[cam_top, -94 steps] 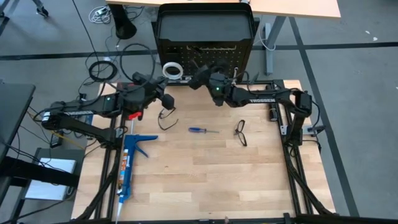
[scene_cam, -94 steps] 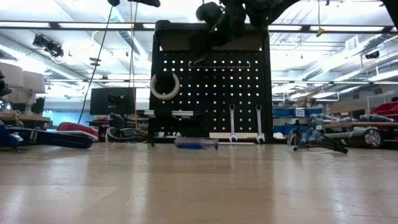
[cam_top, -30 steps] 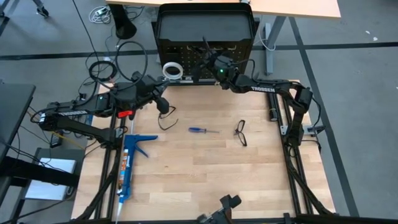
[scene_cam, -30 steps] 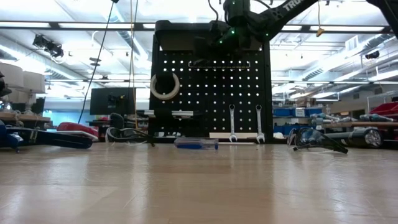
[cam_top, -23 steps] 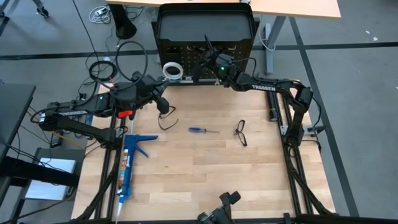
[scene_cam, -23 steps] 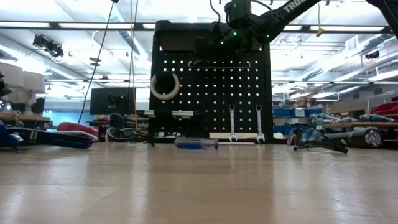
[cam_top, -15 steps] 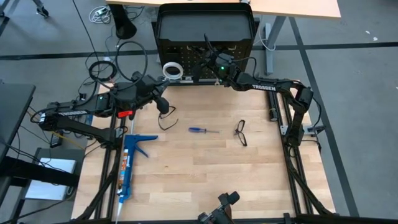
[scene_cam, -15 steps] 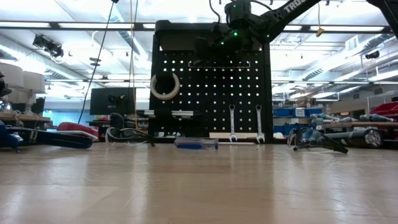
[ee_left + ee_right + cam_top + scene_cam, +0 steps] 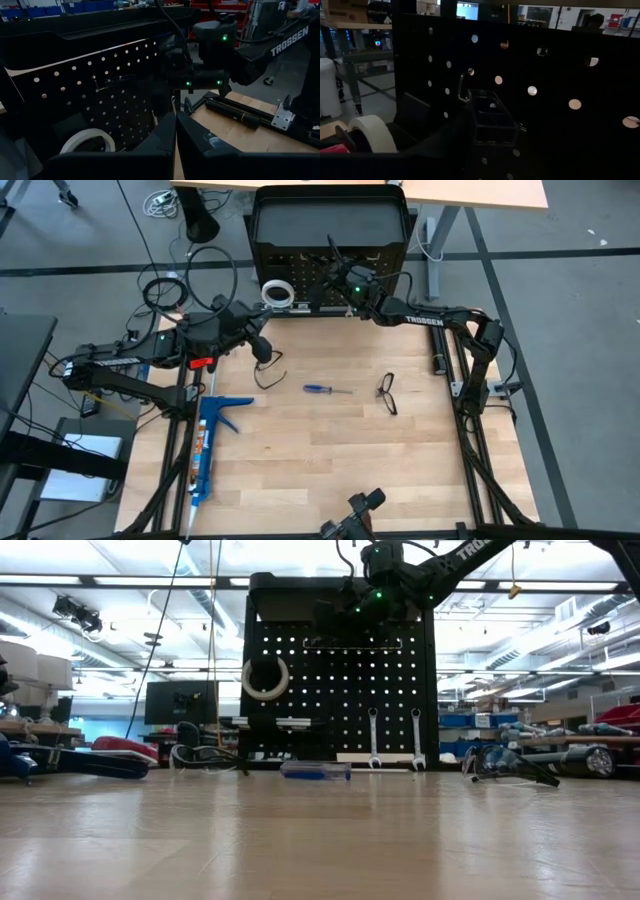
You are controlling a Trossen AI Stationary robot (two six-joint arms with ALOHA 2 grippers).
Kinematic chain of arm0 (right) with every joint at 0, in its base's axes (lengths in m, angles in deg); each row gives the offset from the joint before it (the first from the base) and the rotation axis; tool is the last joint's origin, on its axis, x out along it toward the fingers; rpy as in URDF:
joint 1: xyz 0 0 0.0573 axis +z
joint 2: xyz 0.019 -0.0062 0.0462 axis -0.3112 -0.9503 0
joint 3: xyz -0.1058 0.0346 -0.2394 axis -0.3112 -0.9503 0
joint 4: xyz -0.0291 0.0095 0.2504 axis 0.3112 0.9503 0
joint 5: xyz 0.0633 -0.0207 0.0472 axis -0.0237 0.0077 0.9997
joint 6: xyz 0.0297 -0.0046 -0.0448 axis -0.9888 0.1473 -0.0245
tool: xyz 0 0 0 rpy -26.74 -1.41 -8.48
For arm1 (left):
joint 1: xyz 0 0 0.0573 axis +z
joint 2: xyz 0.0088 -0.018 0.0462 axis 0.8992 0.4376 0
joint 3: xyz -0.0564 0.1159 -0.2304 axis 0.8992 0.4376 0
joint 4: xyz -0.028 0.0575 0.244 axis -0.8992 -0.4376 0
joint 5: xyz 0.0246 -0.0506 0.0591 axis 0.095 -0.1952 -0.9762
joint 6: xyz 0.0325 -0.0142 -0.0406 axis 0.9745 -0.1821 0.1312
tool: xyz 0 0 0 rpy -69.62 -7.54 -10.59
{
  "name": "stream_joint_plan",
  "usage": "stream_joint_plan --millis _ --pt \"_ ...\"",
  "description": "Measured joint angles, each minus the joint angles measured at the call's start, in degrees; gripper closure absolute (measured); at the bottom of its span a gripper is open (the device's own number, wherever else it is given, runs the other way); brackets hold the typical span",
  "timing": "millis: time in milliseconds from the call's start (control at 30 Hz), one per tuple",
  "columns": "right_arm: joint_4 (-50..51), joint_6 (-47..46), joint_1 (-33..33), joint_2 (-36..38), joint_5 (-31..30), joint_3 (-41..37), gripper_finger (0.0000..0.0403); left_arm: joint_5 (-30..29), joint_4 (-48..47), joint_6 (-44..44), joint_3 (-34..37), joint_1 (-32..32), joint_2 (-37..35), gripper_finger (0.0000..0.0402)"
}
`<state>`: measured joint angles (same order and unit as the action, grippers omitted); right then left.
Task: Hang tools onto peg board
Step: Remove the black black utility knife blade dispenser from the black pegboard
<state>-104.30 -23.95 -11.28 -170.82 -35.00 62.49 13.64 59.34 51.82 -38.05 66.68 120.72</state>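
The black peg board stands upright at the table's far edge. A white tape roll hangs from a peg on it, and two silver wrenches hang low on it by their top ends. My right gripper is high against the board's face, by a wire bracket. My left gripper is shut and holds nothing, above safety glasses lying on the table. A blue-handled screwdriver and a second pair of glasses lie at mid-table.
A long blue caulking gun lies along the table's left side. A dark device sits at the near edge. Bare wood shows across the middle and the near right.
My right gripper has shifted a little toward the peg board's face and then kept still there.
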Motion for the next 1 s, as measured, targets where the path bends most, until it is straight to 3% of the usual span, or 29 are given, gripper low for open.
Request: stream_joint_plan --millis 333,1000 --pt "-0.01 -0.18 0.06 0.0 0.72 -0.02 0.0284 -0.02 0.0 0.0 0.0 0.0 0.0 0.0383" --pt "-3.97 2.22 1.85 -0.13 0.32 -0.07 0.0277 -1.44 -0.02 0.48 0.0 0.0 -0.02 0.0383"
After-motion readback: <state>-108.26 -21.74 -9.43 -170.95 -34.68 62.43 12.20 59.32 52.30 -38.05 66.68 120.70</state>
